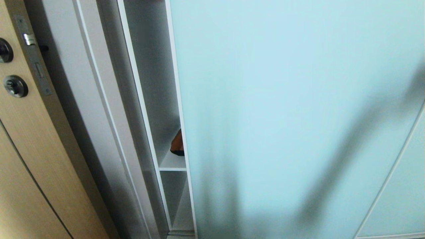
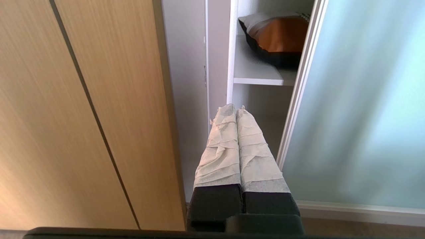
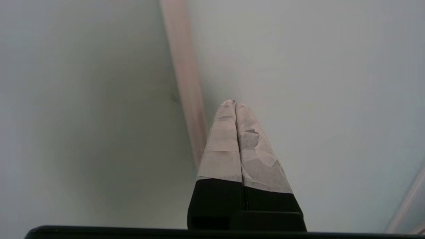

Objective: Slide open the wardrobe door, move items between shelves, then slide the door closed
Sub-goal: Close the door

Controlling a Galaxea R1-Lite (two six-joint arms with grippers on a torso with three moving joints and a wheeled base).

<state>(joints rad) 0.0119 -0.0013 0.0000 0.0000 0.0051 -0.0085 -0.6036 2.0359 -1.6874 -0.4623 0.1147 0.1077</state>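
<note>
The pale aqua frosted sliding wardrobe door (image 1: 292,109) fills most of the head view, with a narrow gap left open at its left edge. Through that gap a corner of a tan-brown and black pillow-like item (image 1: 177,144) rests on a white shelf (image 1: 172,162). In the left wrist view the same item (image 2: 279,39) lies on the shelf (image 2: 255,74) beside the door's frame (image 2: 300,89). My left gripper (image 2: 235,109) is shut and empty, low in front of the gap. My right gripper (image 3: 234,103) is shut and empty, close to the frosted glass (image 3: 315,83).
A light wooden door (image 1: 30,149) with dark round knobs (image 1: 15,86) stands at the left, next to a white wardrobe side panel (image 1: 96,109). A second glass panel's frame (image 1: 388,176) runs at the lower right. An arm's shadow falls across the glass.
</note>
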